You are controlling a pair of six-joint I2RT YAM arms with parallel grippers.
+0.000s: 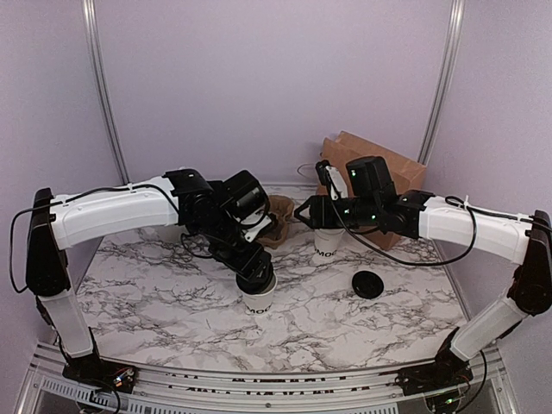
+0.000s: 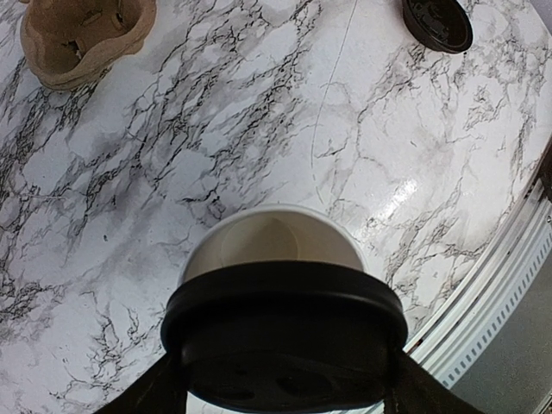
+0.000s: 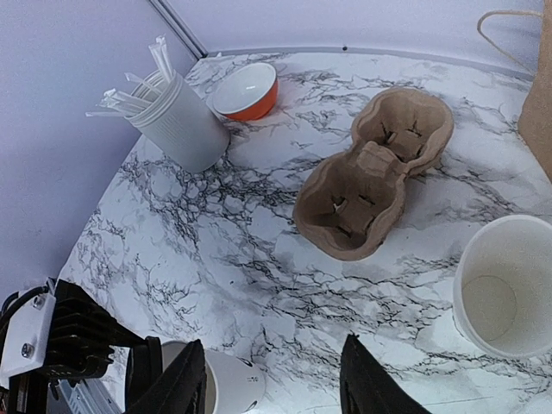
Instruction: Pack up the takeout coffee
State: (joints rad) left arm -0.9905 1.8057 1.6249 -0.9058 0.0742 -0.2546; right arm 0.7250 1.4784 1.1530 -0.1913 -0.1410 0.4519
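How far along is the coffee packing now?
Done: nothing packed yet; the carrier is empty. In hand: the left gripper holds a black lid over the near cup, its mouth partly uncovered. Left, probably: seat that lid, then move the cup into the carrier or the paper bag.

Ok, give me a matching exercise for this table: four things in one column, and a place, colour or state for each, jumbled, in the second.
1. lid in the left gripper
2. second lid
3. cup carrier
4. bowl

A. orange outside, white inside
B. lying on the marble table
C. brown, slots empty
D. held over a white cup

Pairs: 1-D, 2-B, 3-C, 4-A.
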